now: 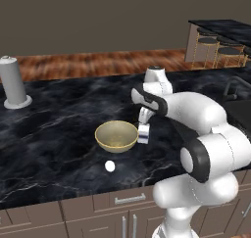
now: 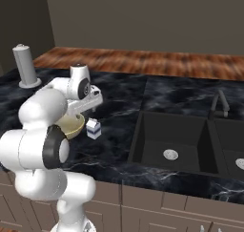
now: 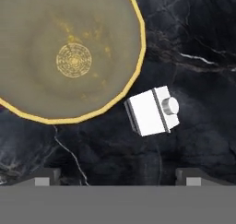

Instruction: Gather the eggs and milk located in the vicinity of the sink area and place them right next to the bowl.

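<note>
Hand view: milk (image 3: pixel 152 110) upright, cap-up.

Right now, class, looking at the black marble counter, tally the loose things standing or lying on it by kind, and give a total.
Bowl: 1
Milk carton: 1
White egg: 1
Grey cylinder on a round base: 1
Total: 4
</note>
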Available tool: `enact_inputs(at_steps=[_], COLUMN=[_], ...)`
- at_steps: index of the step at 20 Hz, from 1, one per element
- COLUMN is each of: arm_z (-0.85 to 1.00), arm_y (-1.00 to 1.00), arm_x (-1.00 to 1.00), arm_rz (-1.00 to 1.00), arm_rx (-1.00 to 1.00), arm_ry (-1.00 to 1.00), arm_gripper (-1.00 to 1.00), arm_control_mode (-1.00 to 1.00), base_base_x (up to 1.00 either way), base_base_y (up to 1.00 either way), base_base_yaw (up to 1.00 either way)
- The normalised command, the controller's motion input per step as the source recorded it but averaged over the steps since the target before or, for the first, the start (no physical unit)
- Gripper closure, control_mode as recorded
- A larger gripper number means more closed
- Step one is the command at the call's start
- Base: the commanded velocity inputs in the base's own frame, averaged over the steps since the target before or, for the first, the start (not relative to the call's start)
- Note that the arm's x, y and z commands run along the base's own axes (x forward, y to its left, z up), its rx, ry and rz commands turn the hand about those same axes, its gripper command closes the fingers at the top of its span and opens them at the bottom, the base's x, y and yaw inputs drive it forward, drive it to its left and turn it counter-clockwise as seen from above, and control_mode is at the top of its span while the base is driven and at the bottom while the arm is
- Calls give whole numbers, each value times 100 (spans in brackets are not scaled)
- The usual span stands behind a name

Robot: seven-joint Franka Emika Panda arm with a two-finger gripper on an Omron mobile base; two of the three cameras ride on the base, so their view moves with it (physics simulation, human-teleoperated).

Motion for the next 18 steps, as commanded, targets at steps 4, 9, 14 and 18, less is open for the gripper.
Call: enact_inputs(at_steps=[4, 9, 14, 18], arm_z=[12, 7, 0, 0], arm_y=[26, 43, 61, 56], arm_x=[-100, -100, -60, -8], arm_rz=[-47, -51, -58, -59], arm_rx=[0, 0, 2, 6], arm_ry=[0, -3, -3, -6], arm_gripper=[-100, -100, -100, -100], arm_control_mode=[-100, -100, -100, -100], base_base_x=[0, 0, 0, 0], base_base_y=[0, 0, 0, 0], base_base_yaw=[0, 0, 0, 0])
